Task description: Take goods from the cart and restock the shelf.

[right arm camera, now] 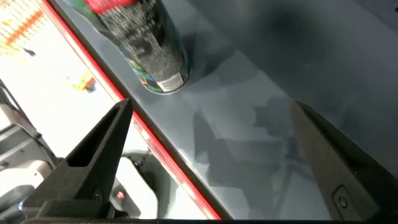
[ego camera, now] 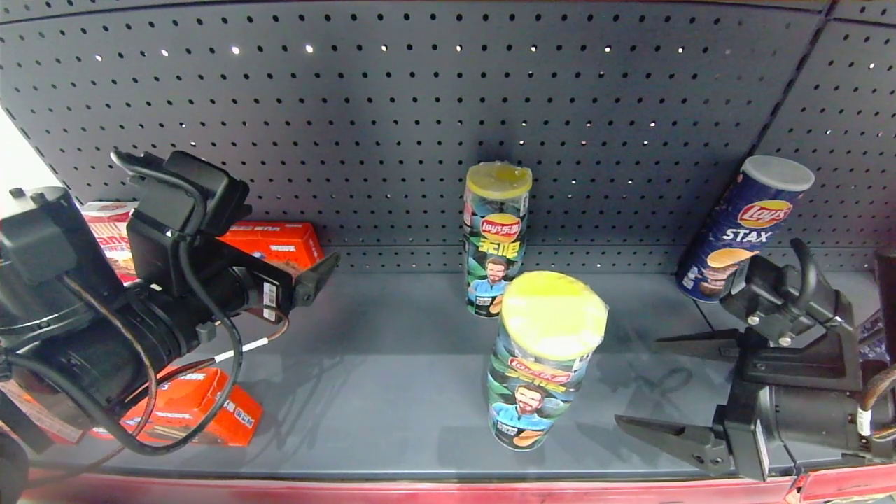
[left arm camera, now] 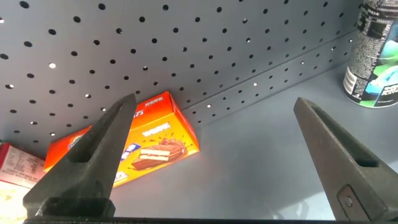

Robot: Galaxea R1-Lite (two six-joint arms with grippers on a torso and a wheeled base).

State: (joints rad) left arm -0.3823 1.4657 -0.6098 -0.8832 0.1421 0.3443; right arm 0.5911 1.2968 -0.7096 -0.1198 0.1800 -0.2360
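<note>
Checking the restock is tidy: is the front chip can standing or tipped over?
Upright. The front chip can stands on its base on the shelf, yellow lid on top; its bottom rim sits flat.

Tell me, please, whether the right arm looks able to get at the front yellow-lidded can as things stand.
Probably yes: the right gripper is open beside the front can, with only bare shelf between them and the blue can off behind.
</note>
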